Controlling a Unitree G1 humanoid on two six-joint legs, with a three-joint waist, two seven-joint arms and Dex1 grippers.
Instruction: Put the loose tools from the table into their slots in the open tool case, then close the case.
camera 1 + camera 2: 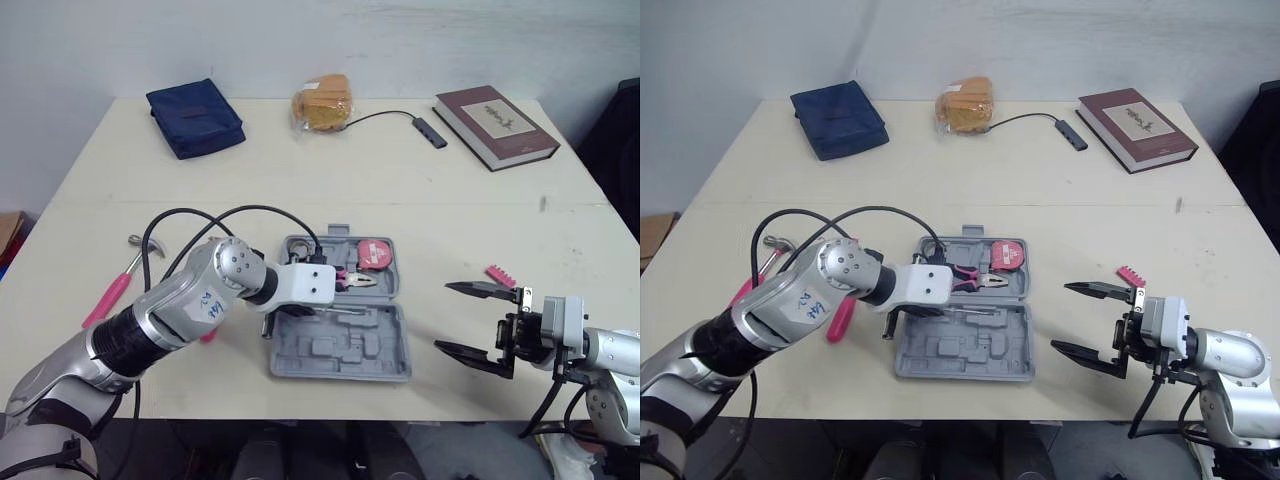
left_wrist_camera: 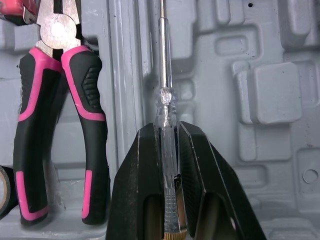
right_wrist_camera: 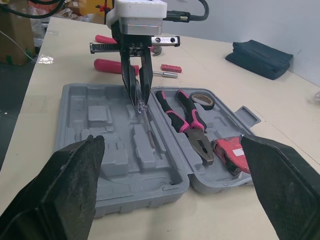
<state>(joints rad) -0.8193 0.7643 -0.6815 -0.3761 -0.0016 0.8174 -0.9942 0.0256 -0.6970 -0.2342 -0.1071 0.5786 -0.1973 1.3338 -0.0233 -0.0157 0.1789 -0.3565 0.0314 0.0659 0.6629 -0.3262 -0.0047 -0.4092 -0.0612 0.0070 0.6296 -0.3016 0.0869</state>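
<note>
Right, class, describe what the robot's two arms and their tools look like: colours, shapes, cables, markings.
Both arms are silver-grey metal. The left arm has a black band, a white sticker with blue handwriting, a looping black cable and a white boxy wrist. The left tool and right tool have black, tapering fingers.

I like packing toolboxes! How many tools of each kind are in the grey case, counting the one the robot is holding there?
Pliers: 1
Tape measure: 1
Tape roll: 1
Screwdriver, gripped by the left gripper: 1
Total: 4
</note>
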